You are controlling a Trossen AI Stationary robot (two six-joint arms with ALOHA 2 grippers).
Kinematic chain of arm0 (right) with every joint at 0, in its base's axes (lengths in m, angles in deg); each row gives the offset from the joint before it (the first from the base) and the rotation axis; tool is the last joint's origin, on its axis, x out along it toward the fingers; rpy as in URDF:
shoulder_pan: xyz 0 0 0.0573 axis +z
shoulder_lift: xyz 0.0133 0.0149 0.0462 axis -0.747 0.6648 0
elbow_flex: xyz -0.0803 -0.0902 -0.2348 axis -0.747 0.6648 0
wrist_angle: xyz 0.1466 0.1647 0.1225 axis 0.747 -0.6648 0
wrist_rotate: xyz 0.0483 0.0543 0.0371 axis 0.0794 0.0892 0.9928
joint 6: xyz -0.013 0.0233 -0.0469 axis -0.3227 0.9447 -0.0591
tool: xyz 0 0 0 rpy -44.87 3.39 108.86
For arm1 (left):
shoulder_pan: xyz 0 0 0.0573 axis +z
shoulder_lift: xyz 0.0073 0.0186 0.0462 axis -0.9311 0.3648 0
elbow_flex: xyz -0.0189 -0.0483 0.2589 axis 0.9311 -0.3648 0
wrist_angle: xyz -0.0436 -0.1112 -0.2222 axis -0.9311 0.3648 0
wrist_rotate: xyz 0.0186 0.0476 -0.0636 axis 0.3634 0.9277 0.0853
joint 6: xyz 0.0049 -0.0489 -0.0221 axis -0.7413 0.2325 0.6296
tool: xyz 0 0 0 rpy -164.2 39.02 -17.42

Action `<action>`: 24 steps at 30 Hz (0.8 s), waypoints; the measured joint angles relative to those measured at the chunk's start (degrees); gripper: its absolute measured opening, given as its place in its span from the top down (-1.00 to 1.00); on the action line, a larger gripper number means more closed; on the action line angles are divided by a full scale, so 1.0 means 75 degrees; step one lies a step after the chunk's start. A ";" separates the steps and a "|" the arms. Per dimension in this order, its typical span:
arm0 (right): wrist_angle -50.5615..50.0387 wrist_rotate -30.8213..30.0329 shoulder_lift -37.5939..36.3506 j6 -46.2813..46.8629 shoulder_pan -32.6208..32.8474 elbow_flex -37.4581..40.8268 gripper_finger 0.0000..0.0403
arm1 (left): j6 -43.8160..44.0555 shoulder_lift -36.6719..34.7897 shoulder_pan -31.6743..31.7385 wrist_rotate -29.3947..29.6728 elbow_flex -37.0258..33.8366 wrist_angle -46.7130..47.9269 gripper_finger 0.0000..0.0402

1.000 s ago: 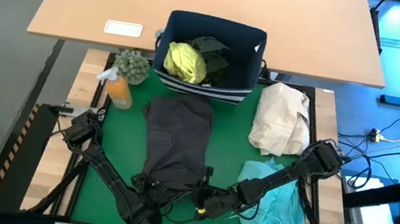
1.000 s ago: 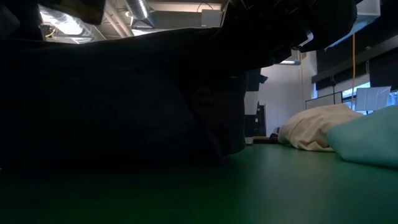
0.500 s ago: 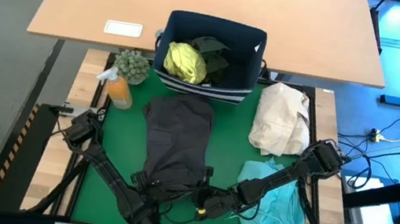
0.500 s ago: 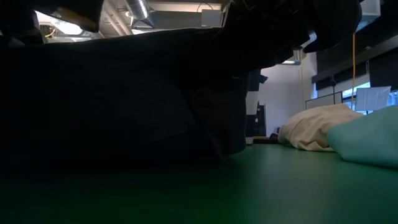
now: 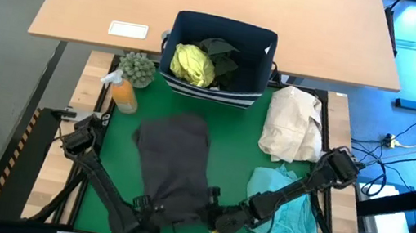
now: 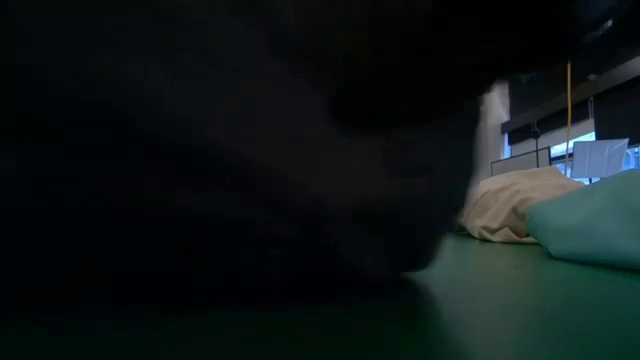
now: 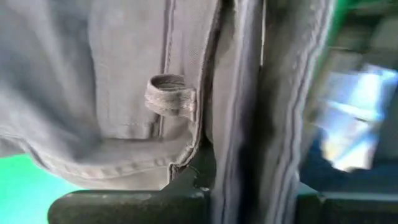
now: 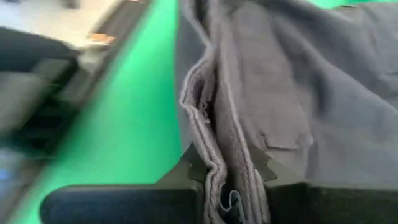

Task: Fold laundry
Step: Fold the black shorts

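Nearer the front edge now — grey garment (image 5: 174, 161)

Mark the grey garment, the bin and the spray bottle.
grey garment (image 5: 173, 157): high view, middle of the cloth
bin (image 5: 258, 68): high view, right wall
spray bottle (image 5: 123, 96): high view, orange body

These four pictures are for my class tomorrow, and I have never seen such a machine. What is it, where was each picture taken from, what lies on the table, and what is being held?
It is a robot with two dark arms at a green table. One picture looks down from above, one looks level across the tabletop, and two come from cameras on the wrists. The left gripper and the right gripper are each shut on the near edge of the charcoal grey garment. Beside it lie a turquoise garment and a cream bundle. The navy bin holds a yellow-green shirt. A spray bottle stands at the left.
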 joint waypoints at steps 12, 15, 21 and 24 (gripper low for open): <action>-0.3110 -0.1068 0.0000 -0.1302 0.1071 -0.3234 0.83 | -0.0825 0.0000 -0.0717 0.0984 0.2457 0.0189 0.87; -0.3889 -0.1630 0.0000 -0.1406 0.0949 -0.3797 0.83 | -0.1183 -0.0003 -0.0815 0.1401 0.2994 0.0712 0.87; -0.4200 -0.1638 -0.0043 -0.1478 0.0234 -0.3900 0.83 | -0.1607 -0.0015 -0.0980 0.2403 0.3496 0.2442 0.87; -0.4197 -0.1272 -0.0044 -0.1612 -0.0298 -0.3899 0.83 | -0.1408 -0.0075 -0.0958 0.2461 0.3438 0.3338 0.87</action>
